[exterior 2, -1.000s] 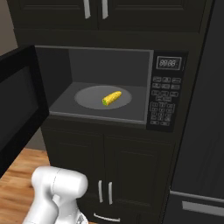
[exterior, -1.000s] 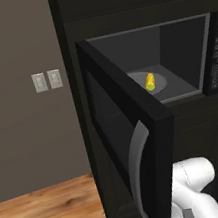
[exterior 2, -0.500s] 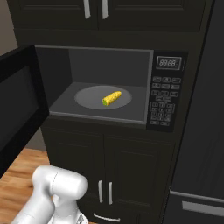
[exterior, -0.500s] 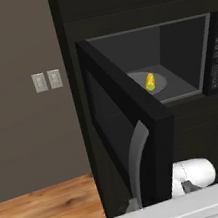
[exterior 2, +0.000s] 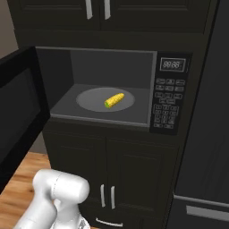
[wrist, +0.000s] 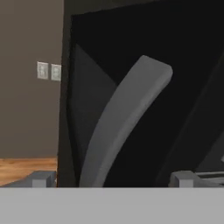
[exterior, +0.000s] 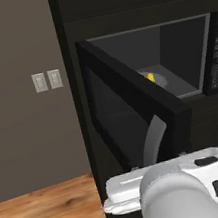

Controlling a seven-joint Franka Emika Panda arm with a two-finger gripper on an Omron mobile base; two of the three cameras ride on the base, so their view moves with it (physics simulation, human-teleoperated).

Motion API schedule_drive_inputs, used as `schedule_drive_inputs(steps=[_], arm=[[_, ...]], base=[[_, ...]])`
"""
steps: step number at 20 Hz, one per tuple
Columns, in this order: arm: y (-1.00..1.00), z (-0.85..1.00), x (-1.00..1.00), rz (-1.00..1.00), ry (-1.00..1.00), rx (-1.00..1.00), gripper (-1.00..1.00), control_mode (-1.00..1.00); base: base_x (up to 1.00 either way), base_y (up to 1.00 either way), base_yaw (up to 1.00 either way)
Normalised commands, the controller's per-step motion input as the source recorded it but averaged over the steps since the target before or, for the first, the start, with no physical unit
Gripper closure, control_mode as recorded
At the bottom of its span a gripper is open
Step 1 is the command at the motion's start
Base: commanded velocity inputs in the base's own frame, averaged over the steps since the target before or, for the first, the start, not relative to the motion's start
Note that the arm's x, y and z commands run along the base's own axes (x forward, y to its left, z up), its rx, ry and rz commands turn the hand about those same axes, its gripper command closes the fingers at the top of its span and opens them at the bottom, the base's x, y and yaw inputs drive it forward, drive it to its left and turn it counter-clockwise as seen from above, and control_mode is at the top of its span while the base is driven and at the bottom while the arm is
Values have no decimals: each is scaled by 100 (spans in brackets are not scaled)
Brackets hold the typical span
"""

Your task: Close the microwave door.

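Note:
The microwave door (exterior: pixel 124 111) stands wide open, swung out toward me, its curved silver-grey handle (exterior: pixel 154 139) near the free edge. The microwave (exterior 2: pixel 107 80) shows its grey interior, a round turntable (exterior 2: pixel 89 99) with a yellow corn cob (exterior 2: pixel 114 99), and a keypad (exterior 2: pixel 169 107) on the right. My white hand (exterior: pixel 170 186) hangs low in front of the door, just below the handle. In the hand view the handle (wrist: pixel 122 122) rises close ahead of the gripper (wrist: pixel 113 179). The fingertips (wrist: pixel 41 178) are spread wide, open, holding nothing.
A grey wall with two outlet plates (exterior: pixel 46 80) lies left of the cabinet column. Wooden floor (exterior: pixel 48 213) runs below it. Dark cabinets sit above (exterior 2: pixel 96 9) and below (exterior 2: pixel 107 179) the microwave. A tall black appliance (exterior 2: pixel 205 134) stands on the right.
My hand has risen into the left base view, coming up in front of the door below its handle. The door has swung a little toward closed.

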Motion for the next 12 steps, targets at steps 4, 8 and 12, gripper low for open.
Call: schedule_drive_inputs(steps=[4, 8, 12], arm=[[-32, -22, 100, -10, 8, 0, -100, -100], [-84, -21, 100, -9, 8, 3, -100, -100], [-100, -19, 99, -8, 7, 10, -100, -100]], base=[[0, 0, 0], [0, 0, 0], [0, 0, 0]])
